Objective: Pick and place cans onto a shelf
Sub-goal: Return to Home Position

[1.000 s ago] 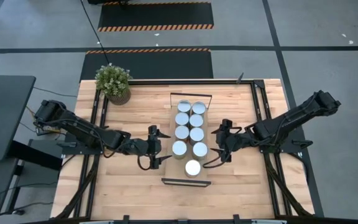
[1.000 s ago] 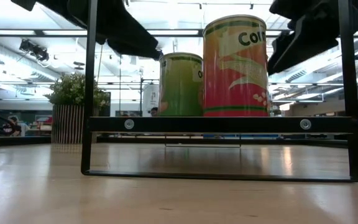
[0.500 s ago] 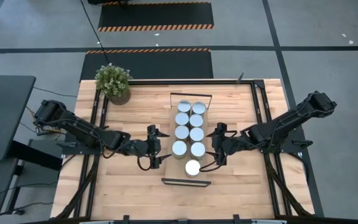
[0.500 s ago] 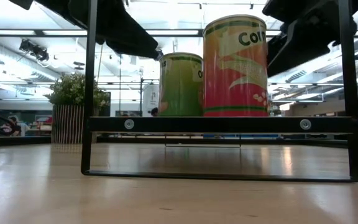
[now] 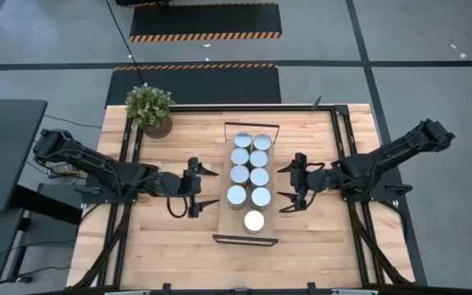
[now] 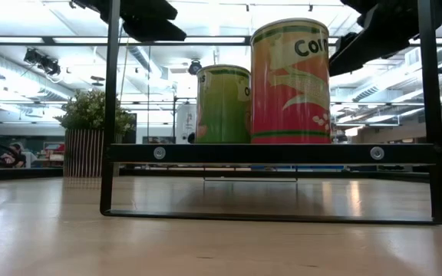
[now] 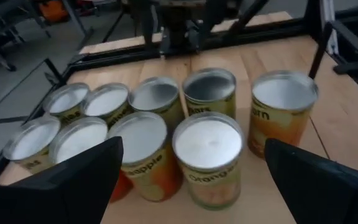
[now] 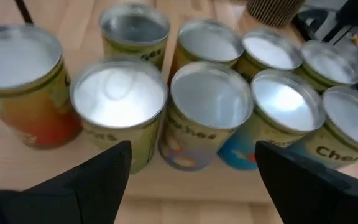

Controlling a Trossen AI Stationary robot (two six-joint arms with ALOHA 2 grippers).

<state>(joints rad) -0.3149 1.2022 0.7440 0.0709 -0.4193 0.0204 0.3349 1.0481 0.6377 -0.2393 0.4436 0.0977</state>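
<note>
Shows both claws drawn back from the shelf (image 5: 229, 229) since half a second ago, the left claw (image 5: 210, 188) off its left side and the right claw (image 5: 283, 183) off its right side, each with fingers spread wide and holding nothing. Finds all nine cans (image 5: 239, 174) upright on the shelf in the middle of the table (image 5: 170, 246): four pairs in two rows, plus the single corn can (image 5: 254, 220) alone at the near end, close to the black wire rail (image 5: 245, 239). Puts the potted plant (image 5: 149, 108) at the table's far left corner.
</note>
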